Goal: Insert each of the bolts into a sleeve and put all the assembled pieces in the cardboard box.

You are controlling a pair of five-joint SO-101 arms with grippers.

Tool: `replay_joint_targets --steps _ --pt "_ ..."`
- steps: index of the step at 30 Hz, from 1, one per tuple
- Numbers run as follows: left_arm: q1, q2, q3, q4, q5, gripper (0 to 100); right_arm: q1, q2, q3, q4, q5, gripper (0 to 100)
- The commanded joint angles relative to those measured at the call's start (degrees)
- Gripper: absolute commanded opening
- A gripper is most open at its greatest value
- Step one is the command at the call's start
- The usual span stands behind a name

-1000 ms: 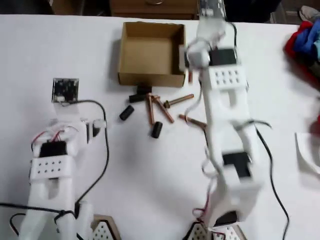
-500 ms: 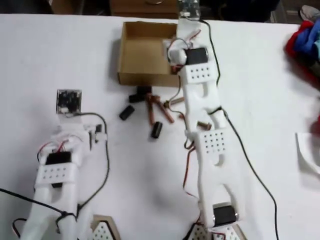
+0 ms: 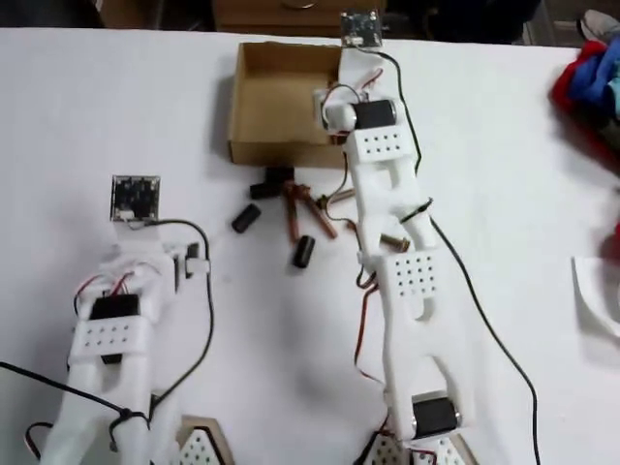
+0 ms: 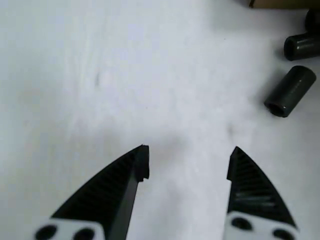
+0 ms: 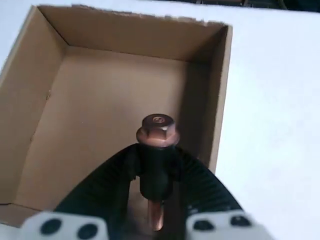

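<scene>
While my right claw (image 5: pixel 156 162) hangs over the cardboard box (image 5: pixel 47 105), it's clamped tight on 1 black sleeve (image 5: pixel 152 182) with a copper bolt (image 5: pixel 158 131) through it. The bolt head sticks out past my fingertips and the shank tip pokes out the other end. The piece is above the box floor, near 1 side wall. My left claw (image 4: pixel 187 162) sits low over the white table (image 4: pixel 90 75), spread wide, gripping nothing. 4 loose sleeves (image 3: pixel 245 219) and a heap of loose bolts (image 3: pixel 308 208) lie on the table just in front of the box.
</scene>
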Motion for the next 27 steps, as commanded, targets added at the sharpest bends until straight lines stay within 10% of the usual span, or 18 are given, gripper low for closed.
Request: replay_joint_targets --steps 1,27 --pt "-0.2 -0.3 -0.3 -0.8 -0.4 27 0.0 -1.5 1.0 -1.9 -0.3 2.1" --pt "-0.3 -0.3 -0.3 -0.6 -0.4 27 -0.2 2.2 0.7 -2.3 0.0 20.0"
